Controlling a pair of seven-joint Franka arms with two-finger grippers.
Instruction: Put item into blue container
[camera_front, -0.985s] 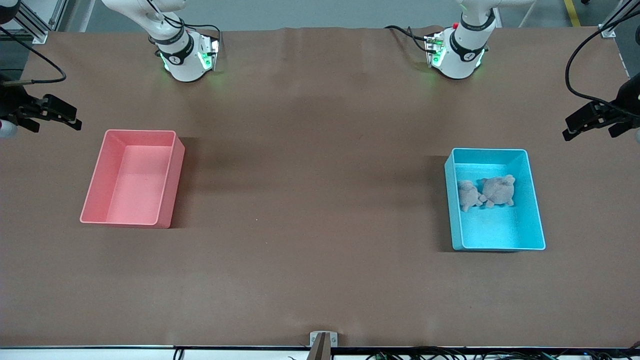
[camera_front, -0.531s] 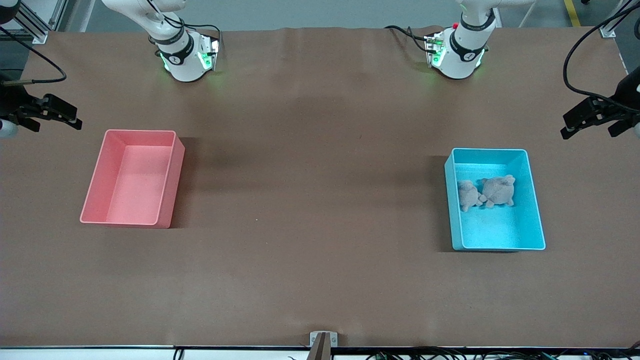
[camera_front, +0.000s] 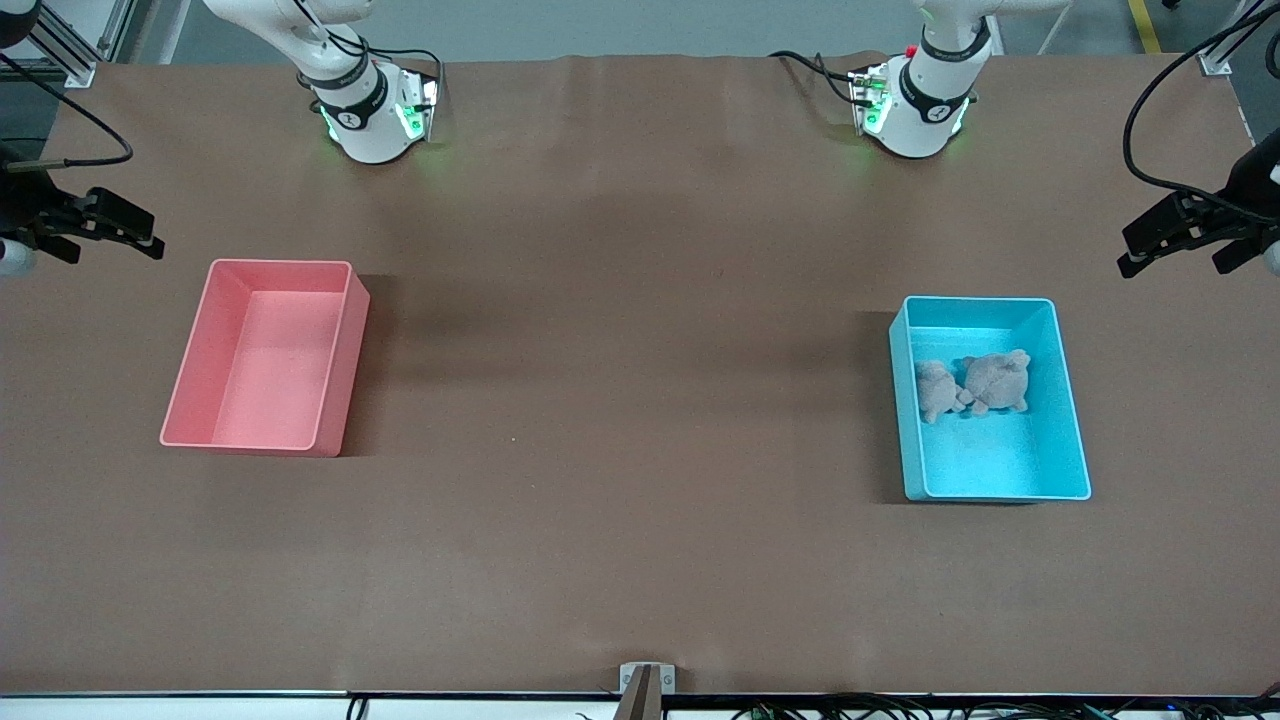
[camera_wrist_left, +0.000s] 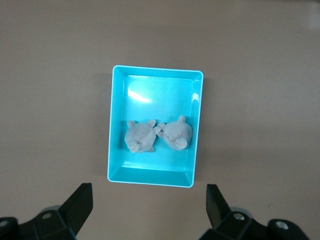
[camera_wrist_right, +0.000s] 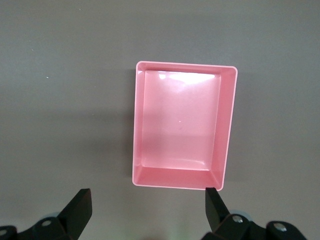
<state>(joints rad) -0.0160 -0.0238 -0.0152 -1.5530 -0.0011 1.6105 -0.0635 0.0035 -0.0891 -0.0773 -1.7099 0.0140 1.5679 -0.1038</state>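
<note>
The blue container (camera_front: 1000, 470) stands toward the left arm's end of the table. Two greyish-pink plush items (camera_front: 940, 390) (camera_front: 997, 381) lie side by side in it, touching. My left gripper (camera_front: 1170, 262) hangs high over the table's end next to the container, open, holding nothing. In the left wrist view the container (camera_wrist_left: 160, 95) and both plush items (camera_wrist_left: 139, 137) (camera_wrist_left: 177, 134) lie beneath the wide-apart left gripper (camera_wrist_left: 148, 200). My right gripper (camera_front: 115, 252) hangs open and holds nothing near the other end.
A pink bin (camera_front: 265, 360) of the same shape stands toward the right arm's end; in the right wrist view it (camera_wrist_right: 180, 125) lies under the open right gripper (camera_wrist_right: 147, 200). Brown table covering stretches between the two bins. Cables trail at both table ends.
The left gripper has drifted slightly. The right arm, both bins and the plush items have not moved.
</note>
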